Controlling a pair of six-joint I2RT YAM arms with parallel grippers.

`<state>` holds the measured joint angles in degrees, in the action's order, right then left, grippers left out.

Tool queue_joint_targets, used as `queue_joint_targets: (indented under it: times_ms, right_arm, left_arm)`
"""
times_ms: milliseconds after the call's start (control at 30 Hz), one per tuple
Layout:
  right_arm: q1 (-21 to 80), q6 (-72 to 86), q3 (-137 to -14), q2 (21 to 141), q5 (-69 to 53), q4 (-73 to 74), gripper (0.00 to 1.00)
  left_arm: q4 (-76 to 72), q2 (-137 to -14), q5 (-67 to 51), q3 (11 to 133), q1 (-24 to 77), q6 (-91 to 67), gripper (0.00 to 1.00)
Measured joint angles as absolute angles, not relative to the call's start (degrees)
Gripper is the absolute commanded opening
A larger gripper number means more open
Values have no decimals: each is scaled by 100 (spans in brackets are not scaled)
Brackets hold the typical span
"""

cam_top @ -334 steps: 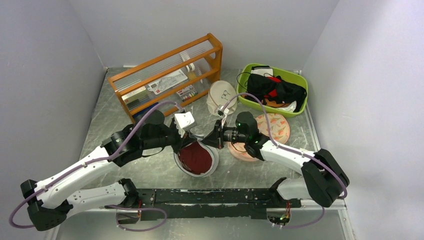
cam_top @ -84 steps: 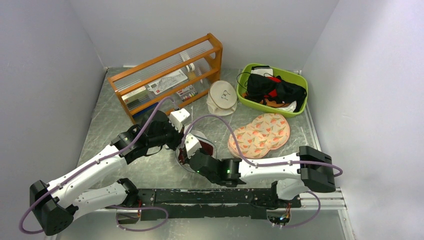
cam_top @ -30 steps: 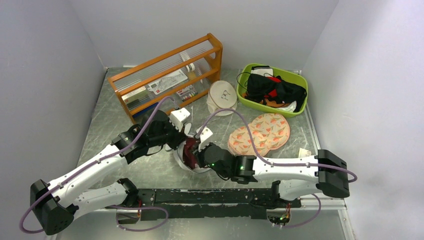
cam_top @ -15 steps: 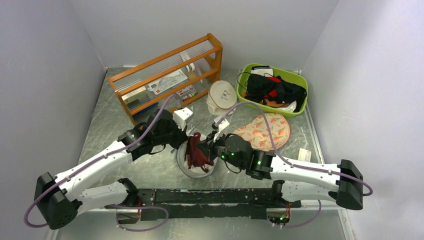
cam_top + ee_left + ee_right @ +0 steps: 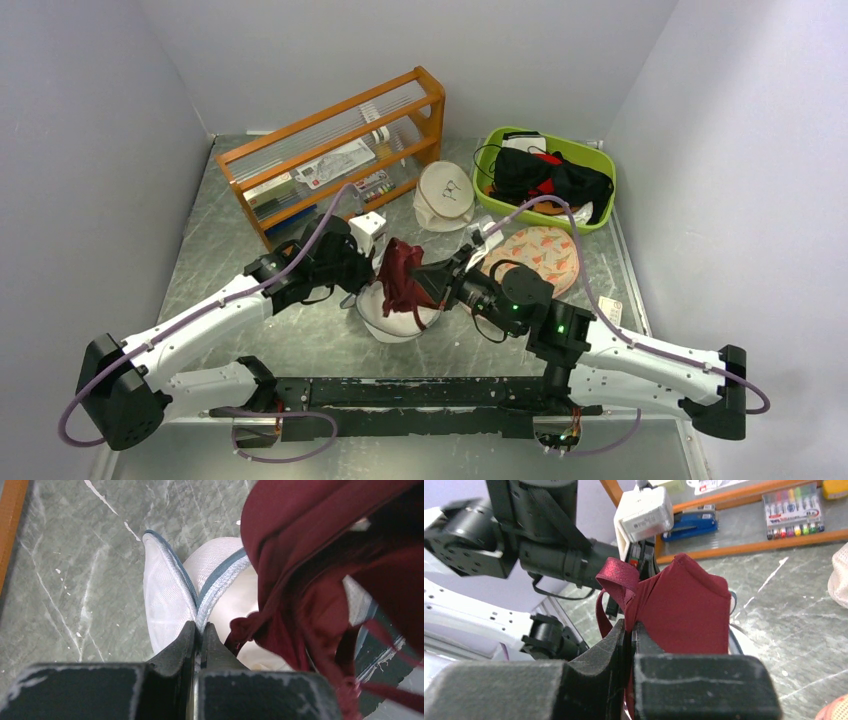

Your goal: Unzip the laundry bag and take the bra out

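Observation:
The white mesh laundry bag (image 5: 397,318) lies open at the table's middle. My left gripper (image 5: 199,626) is shut on its grey-edged rim (image 5: 220,577), pinching the two edges together. The maroon bra (image 5: 403,272) hangs lifted above the bag's mouth, its straps trailing down toward the bag (image 5: 170,600). My right gripper (image 5: 630,625) is shut on the bra (image 5: 689,607), holding a fold of its fabric; in the top view this gripper (image 5: 425,278) sits just right of the bag. In the left wrist view the bra (image 5: 320,570) fills the right side.
An orange wooden rack (image 5: 335,150) with stationery stands at the back left. A cream round pouch (image 5: 445,195) and a green tub (image 5: 590,215) of dark clothes sit at the back right. A peach printed pad (image 5: 540,255) lies right of the bag.
My right gripper has lifted the bra up and to the right, out of the bag's mouth, over the last second. The left gripper has kept its hold on the rim.

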<state>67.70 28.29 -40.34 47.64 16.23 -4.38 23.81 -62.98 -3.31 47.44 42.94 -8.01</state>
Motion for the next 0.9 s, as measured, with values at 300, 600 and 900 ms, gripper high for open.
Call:
queue_joint_targets:
  times_ms: [300, 600, 900]
  right_arm:
    - [6746, 2915, -4193, 4681, 1903, -224, 0]
    - [6744, 2794, -4674, 4364, 2733, 578, 0]
    - [6744, 2552, -5026, 4458, 3889, 1369, 0]
  left_arm:
    - [2383, -6300, -386, 4744, 4252, -801, 7]
    - [2386, -6294, -384, 4746, 4252, -799, 26]
    - [2405, -6062, -375, 4746, 4246, -779, 54]
